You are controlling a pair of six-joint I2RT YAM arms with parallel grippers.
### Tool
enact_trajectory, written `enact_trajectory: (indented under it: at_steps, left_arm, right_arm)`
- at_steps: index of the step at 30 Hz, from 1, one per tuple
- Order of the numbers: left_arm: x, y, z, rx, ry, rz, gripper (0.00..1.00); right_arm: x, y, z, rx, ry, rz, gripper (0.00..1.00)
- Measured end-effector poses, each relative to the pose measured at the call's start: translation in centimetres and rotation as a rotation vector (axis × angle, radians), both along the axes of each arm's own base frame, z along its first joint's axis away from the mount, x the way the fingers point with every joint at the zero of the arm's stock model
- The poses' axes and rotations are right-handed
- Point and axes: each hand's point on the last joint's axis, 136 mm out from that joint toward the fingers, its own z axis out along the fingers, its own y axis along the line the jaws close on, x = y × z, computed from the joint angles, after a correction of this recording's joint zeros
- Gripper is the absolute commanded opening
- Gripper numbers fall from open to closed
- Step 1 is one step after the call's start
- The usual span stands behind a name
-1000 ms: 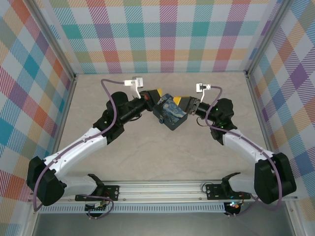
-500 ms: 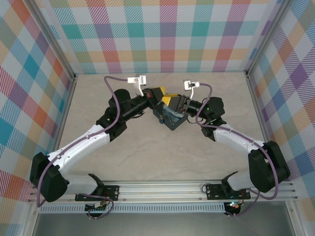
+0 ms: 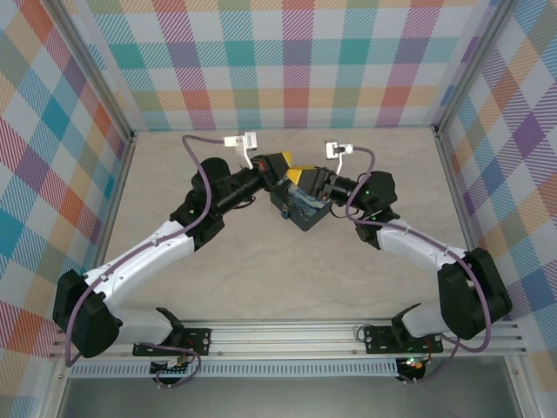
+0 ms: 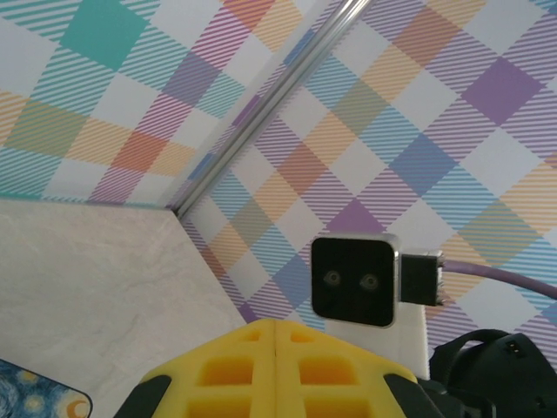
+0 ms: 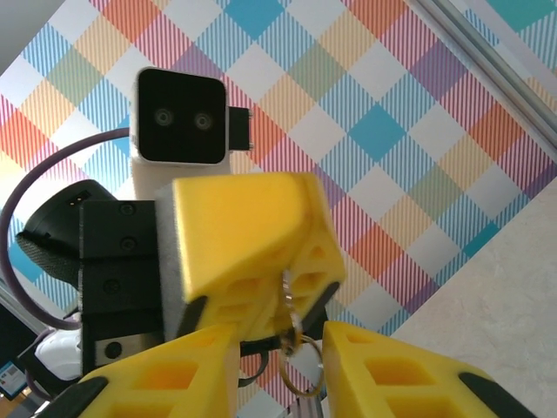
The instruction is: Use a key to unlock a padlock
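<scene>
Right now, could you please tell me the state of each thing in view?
Left gripper: jaws shut, pinching the top of the key ring.
Right gripper: jaws open, one on either side of the ring.
Key ring: dangling from the left gripper.
Tin: on the table, partly hidden under both grippers.

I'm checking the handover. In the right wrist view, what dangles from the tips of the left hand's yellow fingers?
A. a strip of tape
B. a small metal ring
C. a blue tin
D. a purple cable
B: a small metal ring hangs just below the closed yellow tips of the left hand.
</scene>
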Motion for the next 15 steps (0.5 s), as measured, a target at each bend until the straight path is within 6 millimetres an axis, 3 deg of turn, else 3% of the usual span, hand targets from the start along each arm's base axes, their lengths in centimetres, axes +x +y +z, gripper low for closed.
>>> enact_trajectory:
  at_steps: [15]
  left_arm:
    - [0.19, -0.15, -0.29, -0.006, 0.015, -0.001, 0.0]
  right_arm:
    - [0.47, 0.14, -0.46, 0.004, 0.036, -0.003, 0.2]
